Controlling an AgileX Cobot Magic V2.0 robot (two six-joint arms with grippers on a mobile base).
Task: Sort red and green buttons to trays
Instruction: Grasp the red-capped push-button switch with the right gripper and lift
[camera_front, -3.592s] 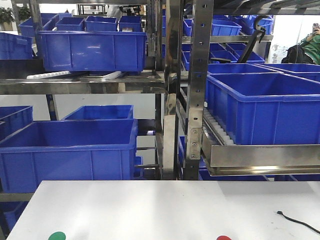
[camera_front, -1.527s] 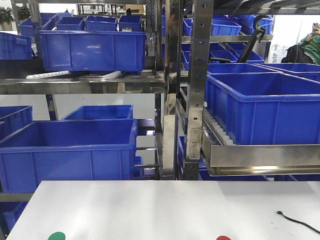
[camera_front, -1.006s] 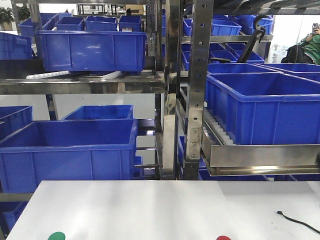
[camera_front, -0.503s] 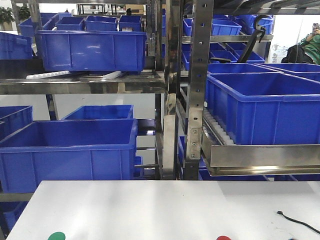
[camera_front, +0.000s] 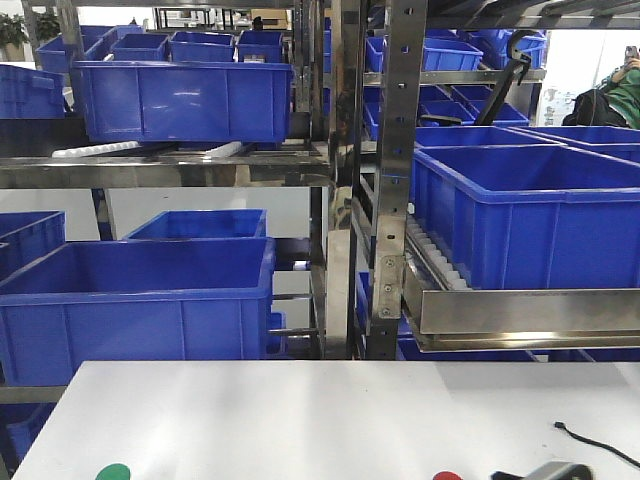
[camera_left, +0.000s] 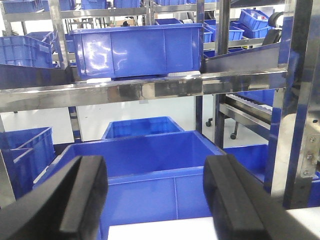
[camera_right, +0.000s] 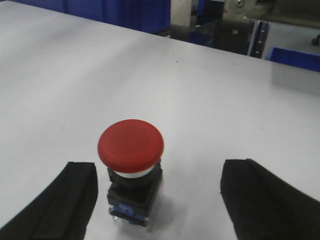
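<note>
The red button stands upright on the white table, its domed red cap on a dark switch body. My right gripper is open, its black fingers either side of the button and not touching it. In the front view the red cap and the green button's cap show at the bottom edge. My left gripper is open and holds nothing, facing the blue crates. The trays are out of view.
Steel racks loaded with deep blue crates stand behind the table's far edge. A thin black cable lies on the table at the right. Part of my right arm shows at the bottom edge.
Part of my right arm has come into the bottom right of the front view beside the red cap. The buttons have not moved.
</note>
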